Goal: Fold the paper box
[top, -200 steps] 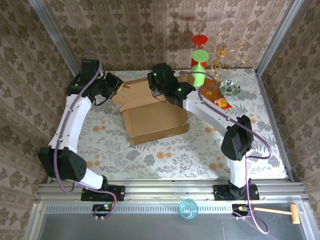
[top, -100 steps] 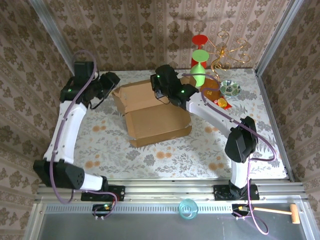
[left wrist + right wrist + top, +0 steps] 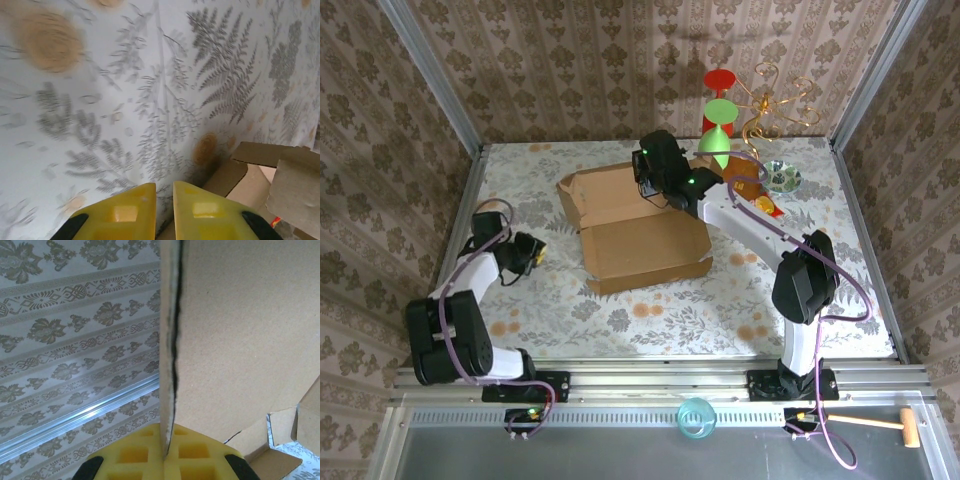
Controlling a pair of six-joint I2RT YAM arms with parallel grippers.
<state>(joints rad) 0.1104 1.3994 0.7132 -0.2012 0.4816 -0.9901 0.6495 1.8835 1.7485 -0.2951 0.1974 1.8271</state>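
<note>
**A:** Where on the table (image 3: 620,330) is the paper box (image 3: 640,245)?

**B:** Toward the far edge, about midway between the left and right edges. Its base panel lies flat and its far panel is tilted up.

**A:** How do you expect it to handle?

**B:** I judge it light and stiff across the panels. It should bend readily only at the scored creases, and the thin tabs could crumple. The best hold is a panel's free edge, well away from the crease.

**A:** And the right gripper (image 3: 167,450)?

**B:** It is clenched on the raised panel's rim, with the cardboard edge running straight between its yellow pads.

**A:** The left gripper (image 3: 165,200)?

**B:** It is low near the table's left edge, apart from the box. Its fingers are drawn almost together with nothing between them, and a side flap (image 3: 295,185) is just ahead of it.
</note>
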